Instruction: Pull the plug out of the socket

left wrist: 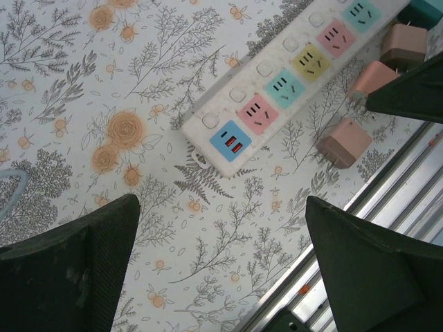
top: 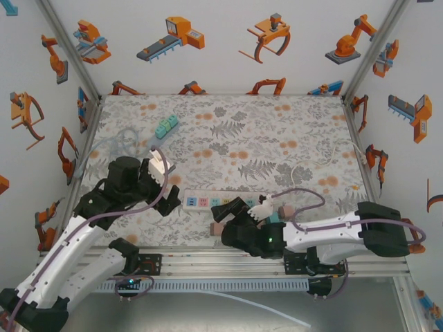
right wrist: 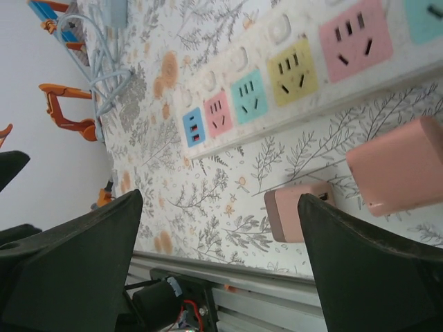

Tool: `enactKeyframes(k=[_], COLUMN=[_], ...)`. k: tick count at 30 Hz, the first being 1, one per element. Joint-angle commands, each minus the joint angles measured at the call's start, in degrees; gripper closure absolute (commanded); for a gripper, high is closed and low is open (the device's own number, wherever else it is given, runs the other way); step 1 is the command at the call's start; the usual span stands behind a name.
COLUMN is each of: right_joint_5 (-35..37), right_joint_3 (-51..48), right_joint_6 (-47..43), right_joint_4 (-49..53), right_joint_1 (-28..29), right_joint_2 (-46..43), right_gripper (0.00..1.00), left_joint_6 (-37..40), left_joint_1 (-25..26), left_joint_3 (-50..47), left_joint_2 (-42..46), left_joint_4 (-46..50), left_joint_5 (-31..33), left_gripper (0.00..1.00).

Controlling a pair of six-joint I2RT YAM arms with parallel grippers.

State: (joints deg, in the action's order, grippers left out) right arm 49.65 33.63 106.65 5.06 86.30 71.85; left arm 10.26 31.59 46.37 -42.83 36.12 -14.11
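Left fingers (left wrist: 76,270): dark pads in the lower corners of the left wrist view, far apart, with only mat (left wrist: 208,228) between them.
Right fingers (right wrist: 374,270): dark pads in the lower corners of the right wrist view, far apart, clasping nothing.
Strip (left wrist: 291,76): white and long, flat on the mat, running from centre to upper right in the left wrist view. From its end come a blue USB face, then pink, teal, yellow, pink and teal sockets, all bare.
Near plug (left wrist: 345,142): pink, loose on the mat at right in the left wrist view, apart from the strip's near edge.
Mid plug (left wrist: 374,77): pink, on the mat just beside the strip, partly behind the right arm's dark finger.
Far plug (left wrist: 403,45): pink-brown, upper right corner, close to the strip; whether it touches the strip cannot be told.
Left gripper (top: 160,168): left of centre in the top view, over the mat, just left of the strip's end; jaws wide, empty.
Right gripper (top: 227,221): below centre in the top view, over the strip's near side and the loose plugs; jaws wide, empty.
White item (top: 263,203): by the strip's right part in the top view, part of the right arm itself.
Cable (top: 121,142): pale loops at the mat's left edge.
Blocks (top: 166,126): teal, upper left of the mat.
Rail (left wrist: 394,200): metal, lower right of the left wrist view.
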Motion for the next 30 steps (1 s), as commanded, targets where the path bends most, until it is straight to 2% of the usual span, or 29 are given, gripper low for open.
enactKeyframes(k=[1, 4, 7, 9, 11, 15, 19, 23, 27, 30], right_joint_5=[7.2, 8.3, 4.4, -8.2, -17.7, -23.6, -29.3, -32.0, -34.9, -35.8], right_joint_3=[2.0, 3.4, 4.5, 5.4, 8.3, 14.9, 18.7, 19.7, 19.4, 18.3], right_joint_6=[-12.9, -29.0, -53.1, -67.8, -74.8, -86.9, -93.2, -95.1, -95.0, -94.6], right_joint_4=[3.1, 1.9, -4.7, -8.9, -7.4, -5.0, -4.1, -4.1, -4.0, -3.3], right_joint_1=[-0.5, -2.5, -6.8, -13.3, -19.2, -24.9, -27.7, -29.3, -30.2, -30.2], right_joint_2=[-3.0, -4.8, -5.0, -3.8, -1.5, 4.3, 8.4, 9.6, 8.3, 5.6], right_gripper=[0.13, 0.09, 0.04, 0.02, 0.01, 0.00, 0.00, 0.00, 0.00, 0.00], left_joint_6=[-4.9, -10.8, -15.0, -17.2, -18.9, -18.5, -16.2, -7.8, -2.6, 1.0], left_joint_1=[0.1, -0.1, -1.3, -3.5, -5.9, -10.4, -15.2, -17.1, -19.3, -20.6], left_joint_3=[1.2, 1.7, 1.6, 1.0, 1.5, 5.3, 10.3, 16.5, 26.2, 34.5], left_joint_2=[-1.4, -3.7, -6.7, -8.8, -11.3, -18.6, -27.3, -37.1, -49.1, -58.3], left_joint_4=[-3.8, -6.3, -10.2, -14.7, -17.7, -21.4, -24.0, -27.3, -27.5, -26.6], left_joint_5=[2.5, 7.7, 9.8, 9.2, 9.1, 11.2, 10.0, 11.5, 11.6, 9.2], left_gripper=[0.03, 0.00, 0.02, 0.03, 0.03, 0.03, 0.03, 0.01, 0.02, 0.02])
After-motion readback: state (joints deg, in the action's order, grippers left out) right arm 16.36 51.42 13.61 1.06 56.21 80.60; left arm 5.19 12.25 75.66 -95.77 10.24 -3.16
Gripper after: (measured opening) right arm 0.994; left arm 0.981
